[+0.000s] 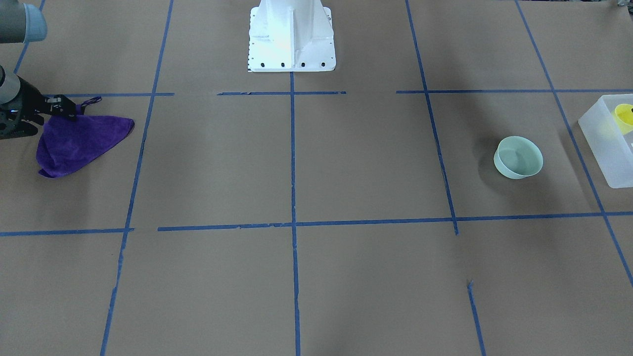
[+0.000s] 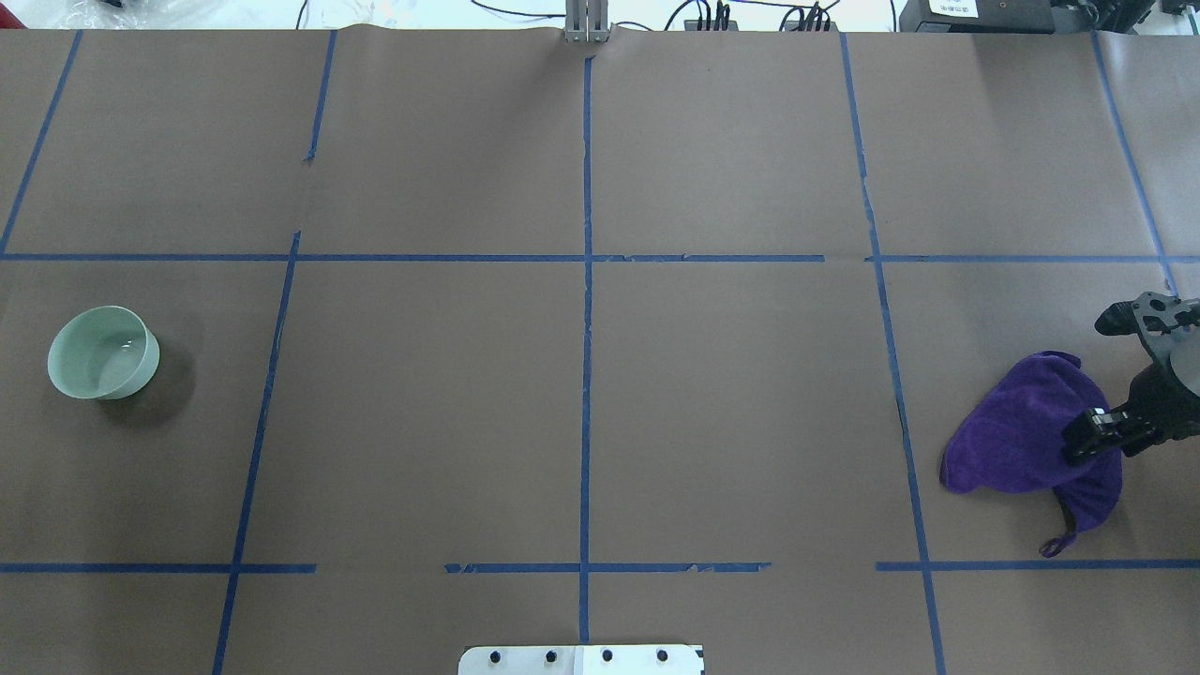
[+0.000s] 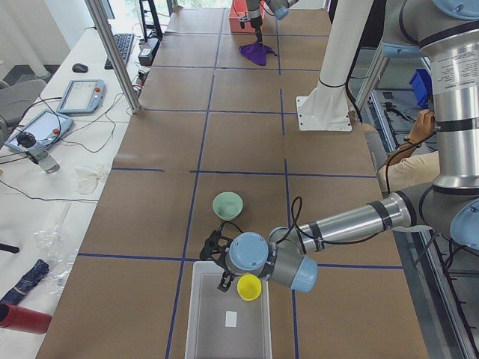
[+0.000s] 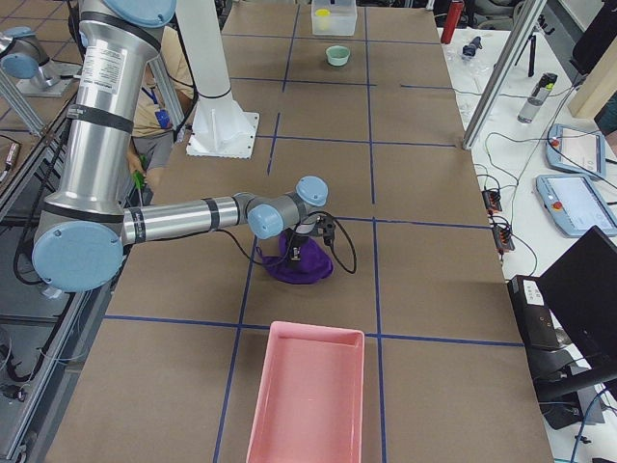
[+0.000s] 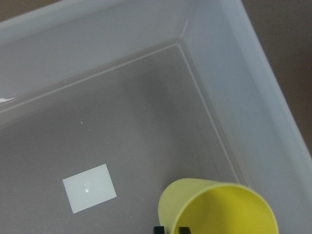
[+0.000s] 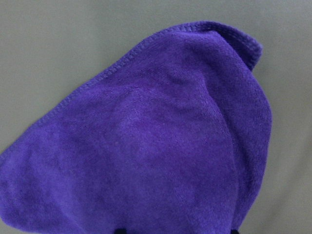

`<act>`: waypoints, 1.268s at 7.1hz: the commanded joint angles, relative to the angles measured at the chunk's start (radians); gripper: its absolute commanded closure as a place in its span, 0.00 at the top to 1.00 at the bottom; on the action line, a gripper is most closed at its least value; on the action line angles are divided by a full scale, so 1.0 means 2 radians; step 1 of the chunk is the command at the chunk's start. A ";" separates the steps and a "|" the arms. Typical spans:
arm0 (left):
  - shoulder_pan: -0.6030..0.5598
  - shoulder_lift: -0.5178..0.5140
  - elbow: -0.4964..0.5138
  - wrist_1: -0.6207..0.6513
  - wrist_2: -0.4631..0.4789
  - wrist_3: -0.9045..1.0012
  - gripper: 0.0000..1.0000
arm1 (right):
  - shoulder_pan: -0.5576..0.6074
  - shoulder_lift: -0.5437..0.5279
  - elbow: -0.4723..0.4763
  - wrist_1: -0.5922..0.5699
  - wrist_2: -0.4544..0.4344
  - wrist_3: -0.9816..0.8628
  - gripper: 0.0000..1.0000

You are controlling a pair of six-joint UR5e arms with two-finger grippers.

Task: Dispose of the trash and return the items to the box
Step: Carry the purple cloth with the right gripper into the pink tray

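Note:
The yellow cup (image 5: 217, 207) stands inside the frosted-white box (image 5: 253, 73), on its floor, and my left gripper (image 5: 170, 230) is open above its rim. In the front view the cup (image 1: 624, 116) shows in the box (image 1: 606, 148) at the right edge. A pale green bowl (image 1: 518, 157) stands upright on the table beside the box. My right gripper (image 2: 1087, 436) is closing over a purple cloth (image 2: 1022, 431), which lies on the table. The right wrist view is filled by the cloth (image 6: 146, 146).
A pink tray (image 4: 308, 395) lies on the table's right end, near the cloth. The white robot base (image 1: 292, 37) stands at the middle of the robot's edge. A white label (image 5: 89, 187) lies on the box floor. Blue tape lines grid the brown table.

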 commanded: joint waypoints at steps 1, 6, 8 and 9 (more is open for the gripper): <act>0.004 -0.005 -0.022 -0.007 -0.001 -0.113 0.99 | -0.002 -0.001 -0.003 0.000 -0.001 0.002 0.00; 0.170 -0.005 -0.018 -0.170 0.048 -0.363 0.99 | 0.290 -0.010 0.115 -0.008 0.118 -0.009 0.00; 0.202 -0.014 -0.018 -0.184 0.079 -0.403 0.99 | 0.435 -0.014 0.062 -0.010 0.123 -0.160 0.00; 0.205 -0.015 -0.017 -0.185 0.083 -0.403 0.99 | 0.472 -0.013 -0.002 -0.014 0.116 -0.288 0.00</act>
